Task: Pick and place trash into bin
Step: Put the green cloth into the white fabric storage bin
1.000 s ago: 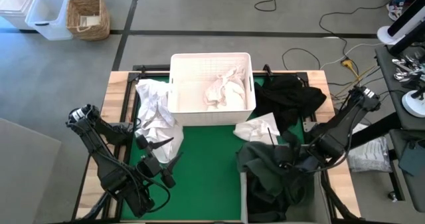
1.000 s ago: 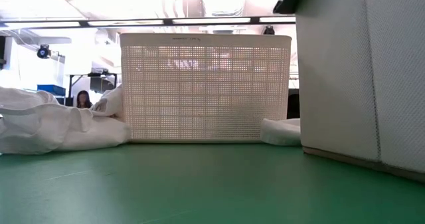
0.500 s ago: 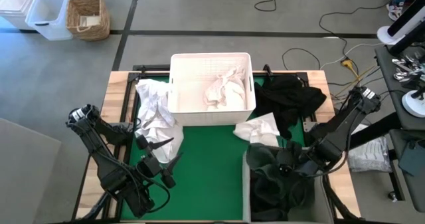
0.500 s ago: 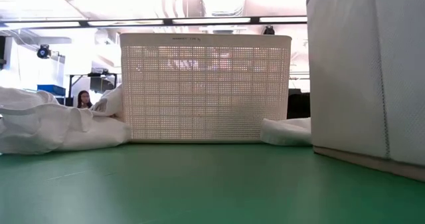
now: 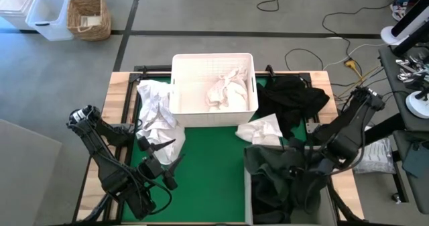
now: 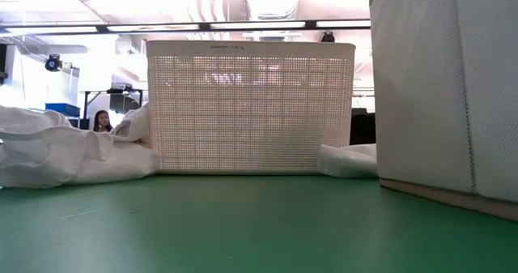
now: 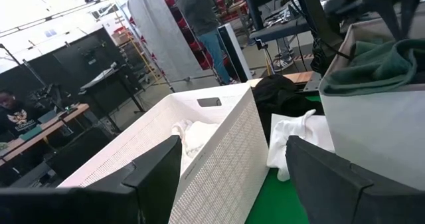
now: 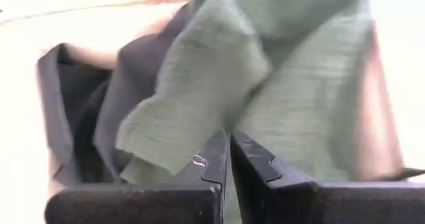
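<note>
A white perforated tub [image 5: 175,85] stands at the table's far middle with white sheets [image 5: 224,88] inside. More white sheets lie left of it [image 5: 155,112] and near its right corner [image 5: 261,129]. A black garment [image 5: 295,98] lies at the far right. At the near right, a dark green garment [image 5: 275,176] lies bunched in a grey fabric bin [image 6: 445,87]. My right gripper [image 5: 303,167] is over that bin, shut on the garment. My left gripper [image 5: 163,160] waits open at the near left, pointing at the tub [image 7: 219,137]. My right gripper pinches a bunched fold of the dark green garment [image 8: 219,127] between its two shut fingers. It comes from above, slanting down. The cloth droops slack around the fingertips, and the rest of the garment lies in the grey bin.
Bare green mat [image 5: 208,165] lies between the arms, in front of the tub. A wicker basket [image 5: 88,16] and plastic boxes [image 5: 48,15] stand on the floor beyond the far left corner. A person [image 6: 102,121] shows in the room behind.
My right gripper has risen, still shut on the dark green garment. The garment had spilled over the bin's left rim and is now gathered up over the bin. The grey bin has shifted slightly toward the table's right edge.
</note>
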Controlling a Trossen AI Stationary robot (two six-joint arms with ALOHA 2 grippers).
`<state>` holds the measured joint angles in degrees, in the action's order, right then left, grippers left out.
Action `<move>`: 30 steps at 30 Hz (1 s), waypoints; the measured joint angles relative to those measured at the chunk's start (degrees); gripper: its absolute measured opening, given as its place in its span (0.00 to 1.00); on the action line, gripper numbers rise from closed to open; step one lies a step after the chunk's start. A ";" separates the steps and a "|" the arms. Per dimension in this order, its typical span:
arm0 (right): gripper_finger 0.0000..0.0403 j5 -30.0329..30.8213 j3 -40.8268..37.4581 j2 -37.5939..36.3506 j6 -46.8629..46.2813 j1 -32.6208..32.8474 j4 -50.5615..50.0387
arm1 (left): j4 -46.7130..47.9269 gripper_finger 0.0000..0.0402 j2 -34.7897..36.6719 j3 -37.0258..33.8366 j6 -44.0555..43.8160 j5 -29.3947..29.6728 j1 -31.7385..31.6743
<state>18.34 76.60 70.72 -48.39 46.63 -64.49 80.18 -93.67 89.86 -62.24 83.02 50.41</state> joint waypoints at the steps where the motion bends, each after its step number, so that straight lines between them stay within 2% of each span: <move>1: 0.03 1.15 1.06 0.00 -0.04 0.00 -2.00 | 0.00 0.62 0.00 0.00 0.00 0.00 0.00; 4: 0.03 7.48 3.60 -0.03 1.25 -0.02 -6.10 | -0.05 0.62 0.00 0.00 0.00 -0.02 0.00; 7: 0.03 11.35 4.28 -0.04 6.50 -0.64 -4.90 | -0.09 0.62 0.00 0.00 0.00 -0.02 0.00; 16: 0.03 11.01 2.82 5.83 20.39 -4.61 4.34 | -0.20 0.62 0.00 0.00 0.00 -0.02 0.00; 22: 0.03 4.62 2.84 10.93 23.35 -5.91 7.01 | -0.26 0.62 0.00 0.00 0.00 -0.02 0.00; 30: 0.03 -7.71 2.84 15.12 20.88 -5.85 6.74 | -0.55 0.62 0.00 0.00 0.00 -0.04 0.00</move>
<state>10.64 79.44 85.84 -27.51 40.79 -57.75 79.64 -93.67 89.86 -62.24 82.98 50.41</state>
